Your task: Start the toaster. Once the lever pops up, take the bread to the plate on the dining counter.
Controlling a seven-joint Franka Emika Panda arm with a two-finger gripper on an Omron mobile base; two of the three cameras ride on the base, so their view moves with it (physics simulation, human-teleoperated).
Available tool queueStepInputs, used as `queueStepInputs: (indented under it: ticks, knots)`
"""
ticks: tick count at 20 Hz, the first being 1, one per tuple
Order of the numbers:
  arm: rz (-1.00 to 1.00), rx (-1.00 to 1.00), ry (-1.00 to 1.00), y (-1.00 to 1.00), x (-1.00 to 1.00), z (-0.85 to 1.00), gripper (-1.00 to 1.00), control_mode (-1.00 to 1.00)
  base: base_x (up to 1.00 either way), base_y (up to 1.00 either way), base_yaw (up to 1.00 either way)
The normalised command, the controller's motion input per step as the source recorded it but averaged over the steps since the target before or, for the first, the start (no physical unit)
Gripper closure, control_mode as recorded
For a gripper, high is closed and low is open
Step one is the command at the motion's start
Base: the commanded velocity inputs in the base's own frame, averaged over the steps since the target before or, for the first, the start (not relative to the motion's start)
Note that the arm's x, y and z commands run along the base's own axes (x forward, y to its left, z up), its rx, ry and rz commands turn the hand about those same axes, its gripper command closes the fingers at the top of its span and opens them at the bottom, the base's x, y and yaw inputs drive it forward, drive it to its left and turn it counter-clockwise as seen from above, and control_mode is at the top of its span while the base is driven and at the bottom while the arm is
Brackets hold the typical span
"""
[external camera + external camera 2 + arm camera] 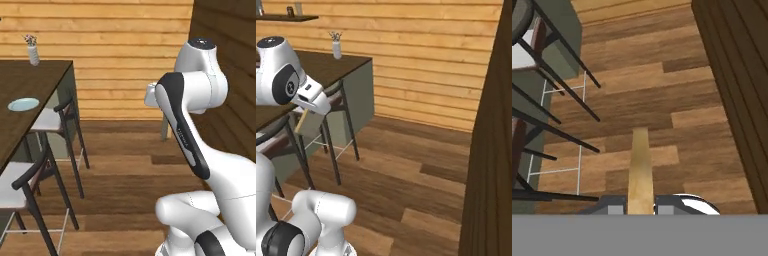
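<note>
My gripper (640,206) is shut on the bread (640,167), a light tan slice seen edge-on between the two fingers (614,205), above the wooden floor. From the right base camera the bread (305,125) hangs below the gripper (309,115), beside the edge of the dining counter (326,67). The pale blue-white plate (23,104) lies empty on the dark brown dining counter (30,80), to the left of the arm and well apart from it. The toaster is out of view.
Dark-framed stools with white seats (47,120) (12,190) (331,97) stand along the counter's front, and their legs (557,75) show close on the left of the hand view. A white vase (33,54) sits at the counter's far end. A dark wood wall (491,150) rises on the right.
</note>
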Motion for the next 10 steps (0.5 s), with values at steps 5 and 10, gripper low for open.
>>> queueStepInputs:
  ticks: [5,10]
  knots:
    - [0.00,0.00,0.00,0.00,0.00,0.00,1.00,1.00,0.59,-0.67,0.53]
    - [0.00,0.00,0.00,0.00,0.00,0.00,1.00,1.00,0.64,-0.62,0.54]
